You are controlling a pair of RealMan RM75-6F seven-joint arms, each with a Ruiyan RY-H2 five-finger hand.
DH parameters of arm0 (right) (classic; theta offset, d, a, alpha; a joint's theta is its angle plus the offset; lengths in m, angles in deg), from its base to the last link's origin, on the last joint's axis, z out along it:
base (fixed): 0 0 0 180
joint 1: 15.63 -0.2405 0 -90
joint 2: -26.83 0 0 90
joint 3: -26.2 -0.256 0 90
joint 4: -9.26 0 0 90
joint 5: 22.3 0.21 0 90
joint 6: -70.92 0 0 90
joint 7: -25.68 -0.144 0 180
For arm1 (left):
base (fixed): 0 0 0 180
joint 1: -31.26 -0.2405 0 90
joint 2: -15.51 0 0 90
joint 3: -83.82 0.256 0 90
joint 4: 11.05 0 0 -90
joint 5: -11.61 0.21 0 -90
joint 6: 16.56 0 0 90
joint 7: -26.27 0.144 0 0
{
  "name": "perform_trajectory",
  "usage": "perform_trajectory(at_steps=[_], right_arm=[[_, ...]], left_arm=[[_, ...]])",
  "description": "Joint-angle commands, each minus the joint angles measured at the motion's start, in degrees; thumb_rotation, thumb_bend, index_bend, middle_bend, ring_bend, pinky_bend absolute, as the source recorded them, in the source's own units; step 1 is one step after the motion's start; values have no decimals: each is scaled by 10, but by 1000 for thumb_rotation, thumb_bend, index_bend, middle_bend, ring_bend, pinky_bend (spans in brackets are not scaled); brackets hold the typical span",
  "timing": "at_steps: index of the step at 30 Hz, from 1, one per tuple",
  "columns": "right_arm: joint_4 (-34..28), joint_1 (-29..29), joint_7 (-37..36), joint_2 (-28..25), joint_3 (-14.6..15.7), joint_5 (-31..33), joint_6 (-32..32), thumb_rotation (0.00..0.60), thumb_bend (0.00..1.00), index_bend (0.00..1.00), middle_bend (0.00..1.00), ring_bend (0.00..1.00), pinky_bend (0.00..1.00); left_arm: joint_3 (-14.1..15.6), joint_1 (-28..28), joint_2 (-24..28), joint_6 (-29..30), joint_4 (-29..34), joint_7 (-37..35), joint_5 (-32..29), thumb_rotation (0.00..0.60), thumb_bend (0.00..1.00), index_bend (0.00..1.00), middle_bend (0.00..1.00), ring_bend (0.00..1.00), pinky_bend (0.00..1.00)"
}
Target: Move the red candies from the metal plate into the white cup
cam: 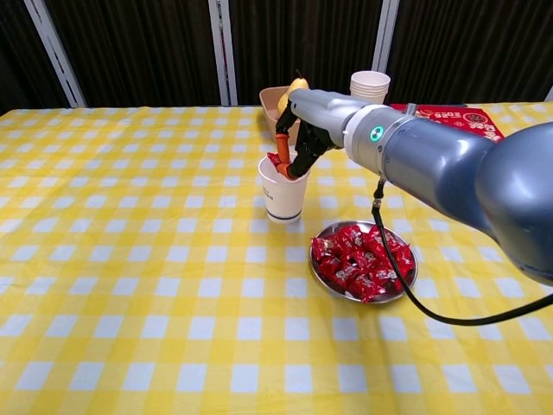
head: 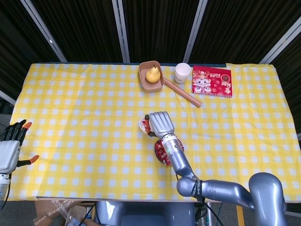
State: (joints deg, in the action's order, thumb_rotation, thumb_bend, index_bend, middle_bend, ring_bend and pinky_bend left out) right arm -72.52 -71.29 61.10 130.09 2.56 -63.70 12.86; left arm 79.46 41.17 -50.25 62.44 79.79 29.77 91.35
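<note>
Right hand (cam: 298, 143) sits directly over the mouth of the white cup (cam: 282, 192), so the way in from above is taken up. Metal plate (cam: 406, 281) of red candies (cam: 363, 253) lies just right of the cup and nearer the robot — only a narrow gap of cloth between them. Behind the cup: tan bowl (head: 151, 76) with pear (head: 152, 74), stacked paper cups (cam: 369, 98), a wooden stick (head: 182, 92) lying diagonally, red booklet (head: 212, 81) — all crowd the far edge. Left half of the table (head: 75, 117) is bare cloth; left hand (head: 10, 149) hangs off its near-left corner.
</note>
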Motion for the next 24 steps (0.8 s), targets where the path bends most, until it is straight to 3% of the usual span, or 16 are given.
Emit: perform_trajectory(at_steps=[1,5,13,18,24], right_arm=[[4,-4,-2,2,2,-1,-2,600,546,513,944,967,1000],[-4,-3,-1,-3,10,-9,-13,600,518,406,944,967,1000],[-78,25,8,-41,37,-26,-54,600,476,393,944,967,1000],[-159,59,36,-85,85,-35,-86,600,446,393,944,967,1000],[-201,85,72,-107,138,-31,-112,600,445,417,944,968,1000]], left_arm=[[0,0,1,-2,2,-2,-3,600,0,29,0,0,0],[0,0,3,-6,5,-5,-5,600,0,29,0,0,0],[-1,0,6,-10,11,-9,-11,600,0,29,0,0,0],[0,-1,8,-9,14,-9,-10,600,0,29,0,0,0],[1,-2,8,-5,16,-6,-6,600,0,32,0,0,0]])
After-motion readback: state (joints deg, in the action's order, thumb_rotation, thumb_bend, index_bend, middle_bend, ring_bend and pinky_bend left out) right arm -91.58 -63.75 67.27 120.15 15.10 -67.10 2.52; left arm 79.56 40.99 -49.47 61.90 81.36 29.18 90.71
